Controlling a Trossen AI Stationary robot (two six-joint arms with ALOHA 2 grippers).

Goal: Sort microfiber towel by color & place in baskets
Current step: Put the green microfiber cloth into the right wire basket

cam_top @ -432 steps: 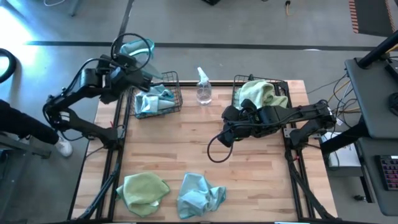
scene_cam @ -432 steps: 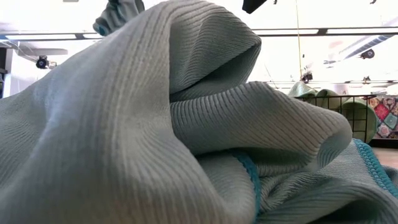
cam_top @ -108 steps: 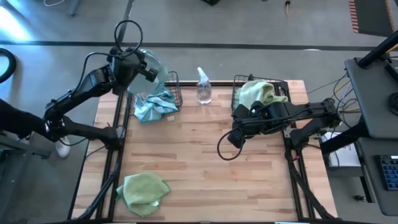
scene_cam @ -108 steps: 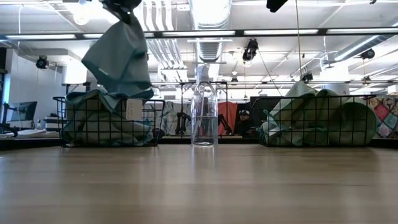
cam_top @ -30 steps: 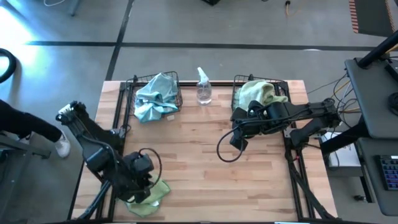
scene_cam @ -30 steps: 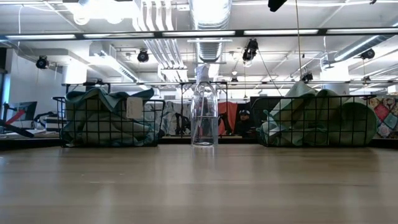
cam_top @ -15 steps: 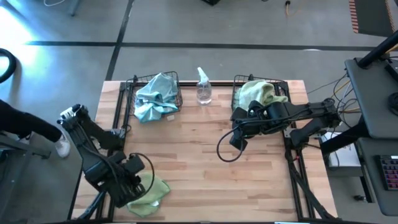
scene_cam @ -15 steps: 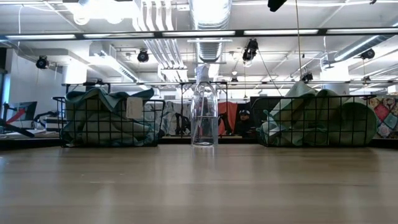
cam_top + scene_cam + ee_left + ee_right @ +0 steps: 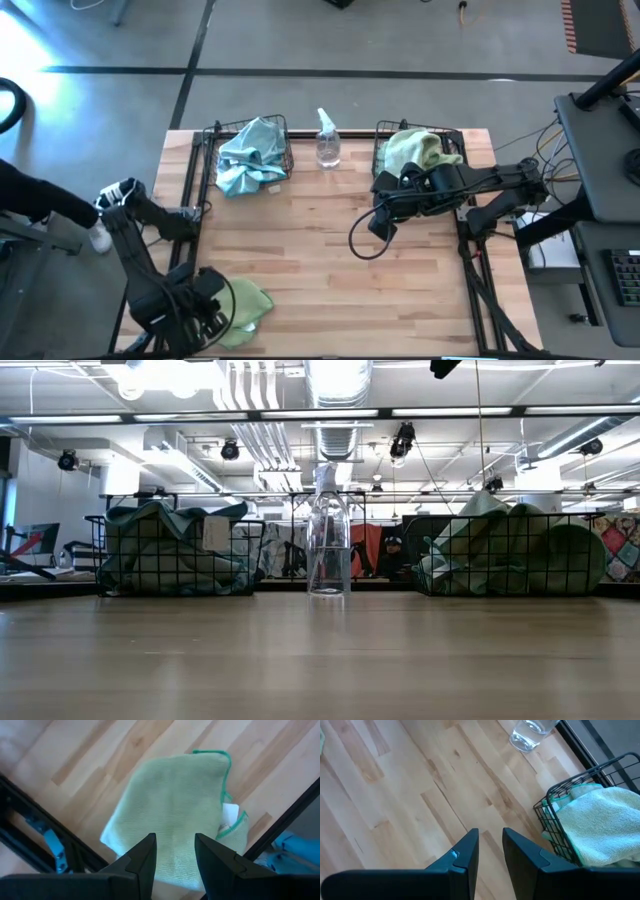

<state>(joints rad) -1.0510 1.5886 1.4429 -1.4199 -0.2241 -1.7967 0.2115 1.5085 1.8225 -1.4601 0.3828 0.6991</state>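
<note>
We saw the left gripper [image 9: 173, 851], fingers apart, above the crumpled pale yellow-green microfiber towel [image 9: 175, 812]; the right gripper [image 9: 490, 842] hung with fingers slightly apart over the wooden table [image 9: 410, 795]

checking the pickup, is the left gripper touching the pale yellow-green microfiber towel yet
Apart. The left wrist view shows the left gripper open above the pale yellow-green microfiber towel, with cloth visible between and past both fingertips.

You have two wire baskets [image 9: 252, 150] [image 9: 420, 150] — one spray bottle [image 9: 326, 140] between them — and one loose yellow-green towel [image 9: 245, 303], just ahead of the left gripper [image 9: 174, 851].
</note>
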